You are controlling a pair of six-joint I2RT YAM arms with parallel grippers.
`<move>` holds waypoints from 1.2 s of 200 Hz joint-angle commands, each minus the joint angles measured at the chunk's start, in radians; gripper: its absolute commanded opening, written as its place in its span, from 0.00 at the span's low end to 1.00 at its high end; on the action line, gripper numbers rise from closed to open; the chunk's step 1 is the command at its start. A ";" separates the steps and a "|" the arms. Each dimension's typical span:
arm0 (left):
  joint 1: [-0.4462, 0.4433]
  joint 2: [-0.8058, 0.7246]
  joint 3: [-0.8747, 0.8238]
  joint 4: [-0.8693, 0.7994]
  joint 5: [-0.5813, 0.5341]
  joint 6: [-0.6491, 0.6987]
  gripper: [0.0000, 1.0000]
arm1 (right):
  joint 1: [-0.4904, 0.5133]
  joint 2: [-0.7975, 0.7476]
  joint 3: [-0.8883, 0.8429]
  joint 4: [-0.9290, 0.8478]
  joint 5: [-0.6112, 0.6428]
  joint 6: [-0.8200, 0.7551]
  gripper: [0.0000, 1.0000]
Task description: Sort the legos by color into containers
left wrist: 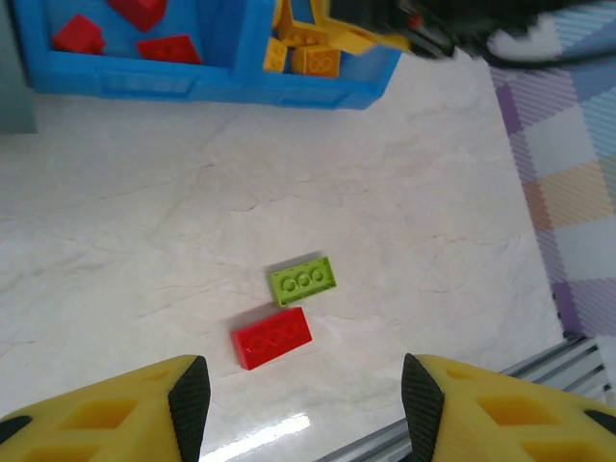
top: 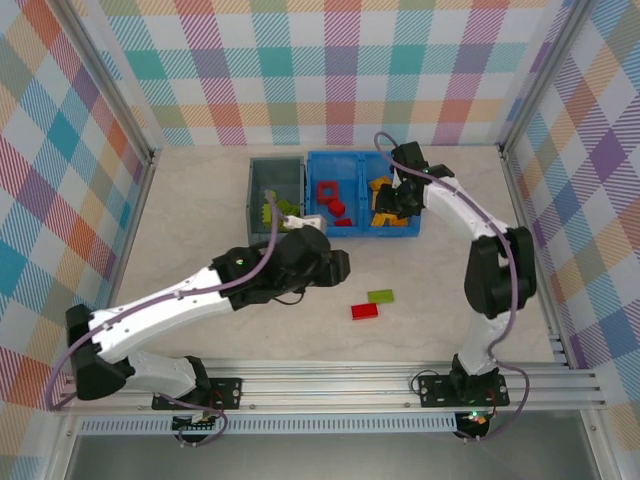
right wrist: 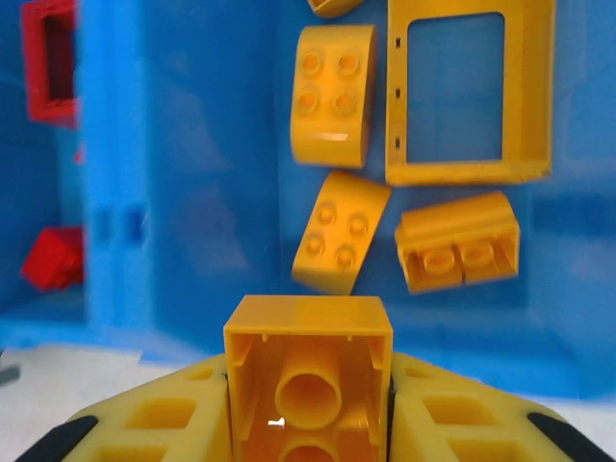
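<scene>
On the pale marbled tabletop (top: pixel 200 210), toward the front rail (top: pixel 330 385), two loose legos lie just beside each other, hollow undersides up: a lime green studded plastic brick (left wrist: pixel 303 280) and a red studded plastic brick (left wrist: pixel 271 338). Left gripper (left wrist: pixel 303 409) hangs above them, yellow fingers (left wrist: pixel 106 409) spread wide, nothing btwn. Further back sits the wide bright blue plastic bin (top: pixel 365 233) w/ two compts: red pieces (top: pixel 330 195) in its left one, orange-yellow pieces (right wrist: pixel 332 96) in the right, incl. a hollow frame (right wrist: pixel 469 91). Right gripper (right wrist: pixel 308 404) is over that right compt, pinching an orange-yellow brick (right wrist: pixel 308 337), hollow underside facing the wrist cam. Small grey open-top plastic bin (top: pixel 256 195) stands just beside the blue bin's left side, lime green pieces (top: pixel 272 210) inside. Checked pastel walls (top: pixel 330 70) all round.
</scene>
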 commanded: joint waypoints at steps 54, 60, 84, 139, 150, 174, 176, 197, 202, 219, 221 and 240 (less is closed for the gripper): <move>-0.064 0.122 0.078 0.023 -0.073 0.076 0.57 | -0.035 0.167 0.155 -0.076 -0.043 -0.033 0.52; -0.064 0.130 0.080 0.018 -0.071 0.087 0.57 | -0.035 0.162 0.153 -0.076 -0.044 -0.033 0.57; -0.063 0.160 0.096 -0.010 -0.047 0.155 0.59 | -0.032 0.108 0.151 -0.081 -0.045 -0.035 0.65; -0.058 0.181 0.087 -0.092 -0.069 0.147 0.60 | 0.013 -0.200 0.073 -0.119 0.024 -0.020 0.55; -0.058 0.178 0.064 -0.076 -0.055 0.139 0.60 | 0.034 -0.283 0.027 -0.126 0.034 -0.016 0.54; -0.060 0.203 0.036 -0.053 0.022 0.230 0.61 | 0.091 -0.470 -0.080 -0.195 0.045 0.022 0.54; -0.060 0.208 0.035 -0.050 0.032 0.245 0.61 | 0.096 -0.488 -0.092 -0.201 0.045 0.028 0.54; -0.063 0.276 0.050 -0.050 0.130 0.421 0.63 | 0.126 -0.676 -0.207 -0.273 0.025 0.109 0.54; -0.063 0.298 0.061 -0.059 0.140 0.459 0.63 | 0.126 -0.717 -0.230 -0.297 0.030 0.130 0.55; -0.063 0.378 0.124 -0.102 0.133 0.567 0.65 | 0.126 -0.856 -0.303 -0.361 0.034 0.179 0.56; -0.063 0.387 0.134 -0.105 0.133 0.580 0.65 | 0.126 -0.872 -0.309 -0.369 0.034 0.182 0.56; -0.063 0.479 0.209 -0.109 0.152 0.691 0.66 | 0.127 -0.989 -0.340 -0.435 0.054 0.209 0.59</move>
